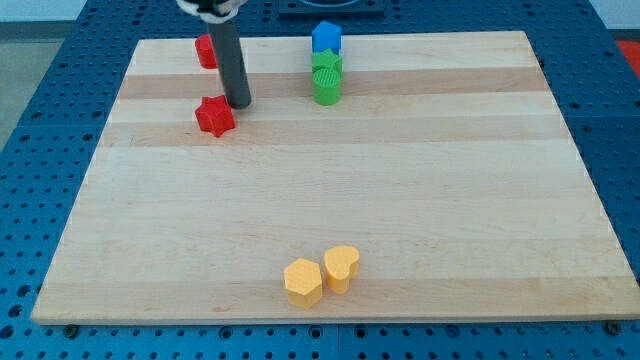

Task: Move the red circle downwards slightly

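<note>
Blue perforated base plate (pixel 40 150) frames the scene on all sides; on it sits the pale wooden counter (pixel 400 220), filling most of the view. Next biggest item is my dark rod (pixel 231 60), coming down from the view's top left of centre and standing roughly upright. No jaws on this end effector, just the bare rod, so nothing opens or closes and it has hold of nothing. My tip (pixel 238 103) is down at counter level, just beside the red star block (pixel 214 116), at its upper right; cannot tell if they touch or if a thin gap is left. Red circle (pixel 205 51) sits at the counter's top edge, left of the rod and partly hidden behind it, so its round shape is hard to confirm from here. It lies above the red star, clearly apart from it. To the view's right of the rod, a tight vertical line of three blocks near the top edge: blue block (pixel 326 38) uppermost, shape roughly pentagonal, green star (pixel 327 64) touching below it, green round block (pixel 327 88) at the bottom of the line. Near the view's bottom, centre: yellow hexagon (pixel 303 282) and yellow heart (pixel 342 267), touching side by side, heart on the right and slightly higher.
</note>
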